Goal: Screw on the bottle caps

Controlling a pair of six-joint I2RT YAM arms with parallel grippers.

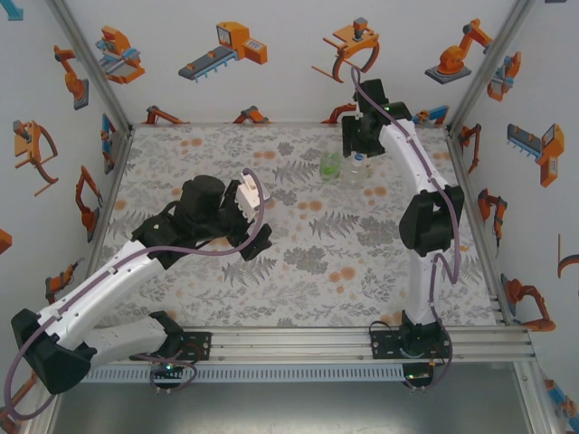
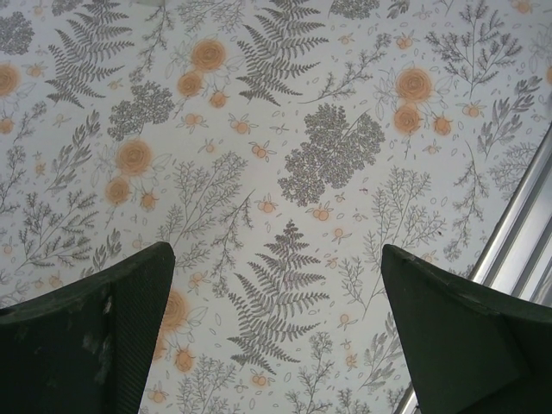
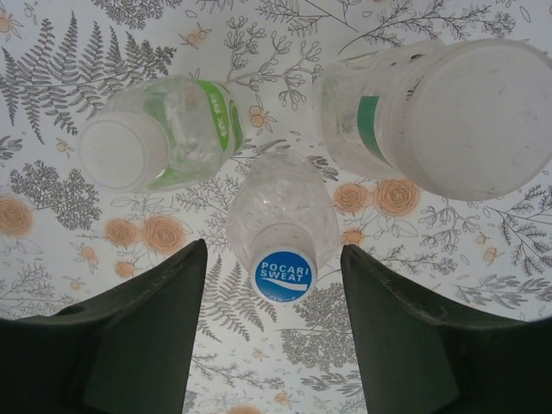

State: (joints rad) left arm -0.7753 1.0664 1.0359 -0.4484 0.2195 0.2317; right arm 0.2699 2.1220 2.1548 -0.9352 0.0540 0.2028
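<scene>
Overhead, the left gripper [image 1: 256, 237] hangs over the middle-left of the floral table [image 1: 308, 271], well apart from the bottles; from this height it is hard to tell how its jaws stand. The right gripper [image 1: 355, 145] is at the far right of the table, just beside the green-labelled bottle [image 1: 330, 165] and a clear bottle [image 1: 355, 170], which stand upright next to each other.

From the left wrist, the left gripper [image 2: 278, 250] is spread wide and grasps nothing. Bare patterned table lies between its fingers [image 2: 95, 336], and a metal rail [image 2: 517, 241] runs along the right edge.

From the right wrist, the right gripper [image 3: 274, 250] is about half open and still opening, holding nothing. Three bottles stand upright below it. The small clear bottle [image 3: 280, 207], with a blue cap [image 3: 283, 274] reading POCARI SWEAT, sits between the two fingers and appears to touch neither. To one side stands the green-labelled bottle [image 3: 194, 129] under a white cap [image 3: 119, 151]. To the other is a wide bottle [image 3: 362, 112] with a green band, under a broad white lid [image 3: 479, 116]. Each cap sits on its bottle; how tightly cannot be told
</scene>
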